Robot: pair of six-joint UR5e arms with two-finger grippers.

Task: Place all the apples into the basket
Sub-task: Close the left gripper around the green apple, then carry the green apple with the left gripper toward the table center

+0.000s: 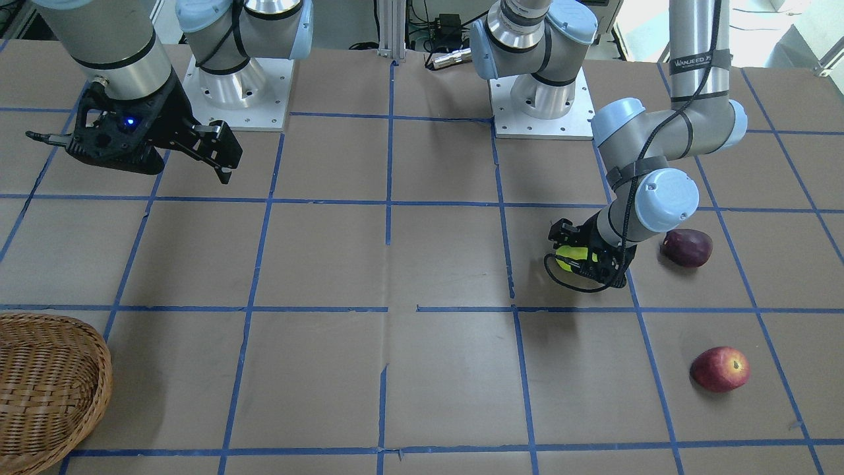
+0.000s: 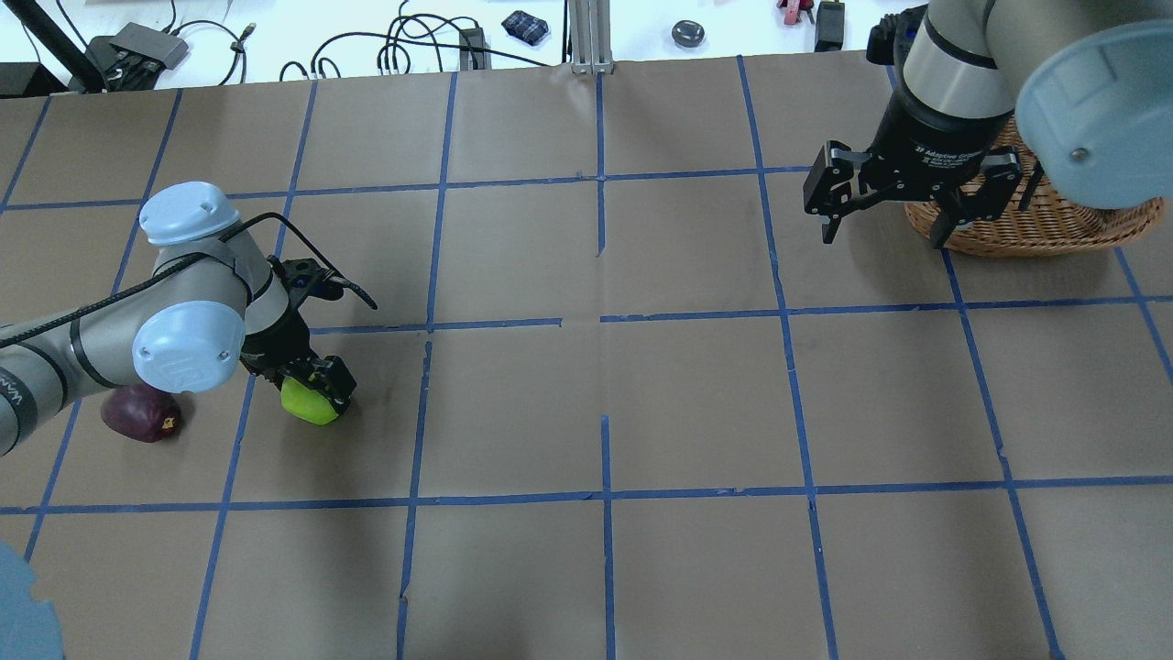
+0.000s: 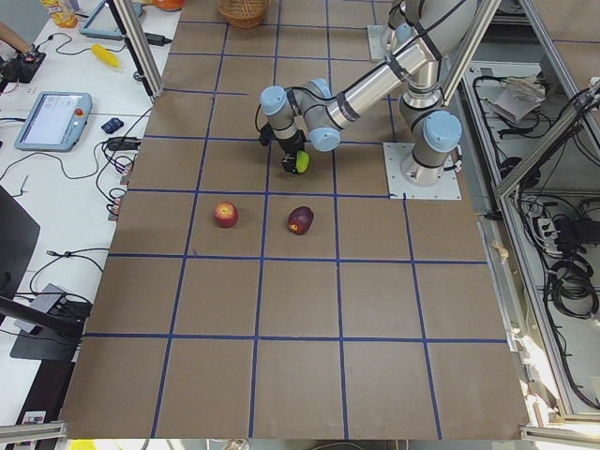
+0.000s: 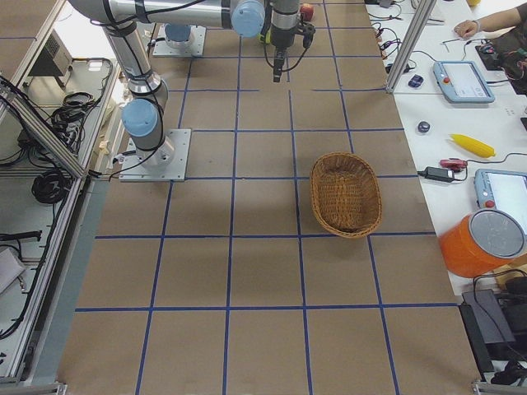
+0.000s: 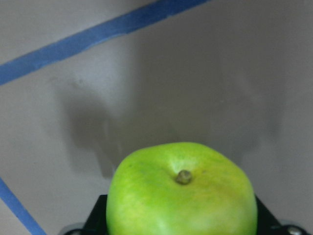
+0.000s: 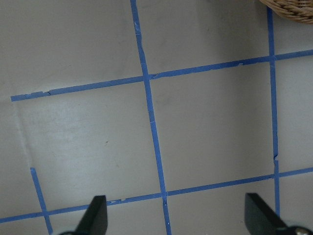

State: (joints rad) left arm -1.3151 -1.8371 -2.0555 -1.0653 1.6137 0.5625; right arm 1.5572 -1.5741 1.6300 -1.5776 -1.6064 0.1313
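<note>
My left gripper (image 2: 316, 392) is still open around the yellow-green apple (image 2: 305, 404), low at the table, and just starting to close on it; the apple shows at the bottom middle of the left wrist view (image 5: 181, 196) and also shows from the front (image 1: 571, 257). The dark maroon apple (image 1: 687, 247) (image 2: 142, 414) lies just beside my left arm's wrist. The red apple (image 1: 720, 369) lies further out, towards the operators' side. My right gripper (image 2: 882, 240) is open and empty, hanging above the table next to the wicker basket (image 2: 1035, 229). The basket (image 4: 346, 193) holds nothing.
Blue tape lines (image 6: 151, 127) divide the brown table into squares. The two arm bases (image 1: 541, 99) stand at the robot's edge. Beside the table is a bench with tablets, cables and an orange container (image 4: 482, 243).
</note>
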